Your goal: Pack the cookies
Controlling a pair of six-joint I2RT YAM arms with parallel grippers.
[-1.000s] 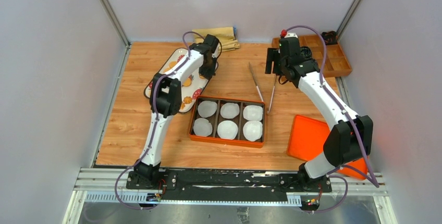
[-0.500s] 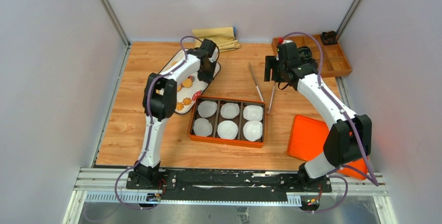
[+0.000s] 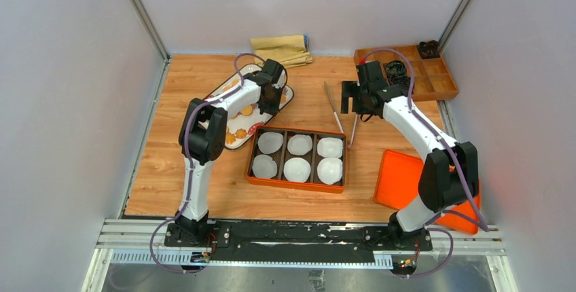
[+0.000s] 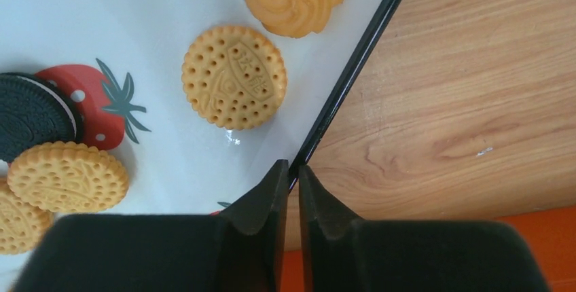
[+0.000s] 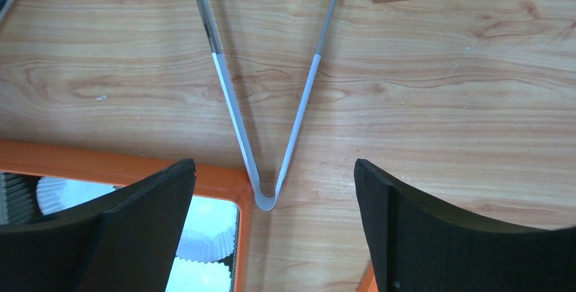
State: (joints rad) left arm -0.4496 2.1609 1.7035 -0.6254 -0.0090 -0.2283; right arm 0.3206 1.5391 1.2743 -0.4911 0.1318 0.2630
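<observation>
While the left gripper [image 4: 289, 173] hung at the rim of the tray [image 4: 372, 30], jaws a bare slit apart and any pinch on that rim impossible to confirm, the cookies [image 4: 234, 77] lay on the tray just beyond it, nearest this arm. The right gripper [image 5: 273, 170], wide open and empty, hovered well above the bend of the tongs [image 5: 227, 95]. Some cookies were cut off at the wrist view's edge.

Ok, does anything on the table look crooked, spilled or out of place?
Nothing looks spilled or broken. The tray lies diagonal, not square with the box, and the tongs lie splayed open on the table, their bend right by the box's corner. The cookies in view all sit on the tray.
</observation>
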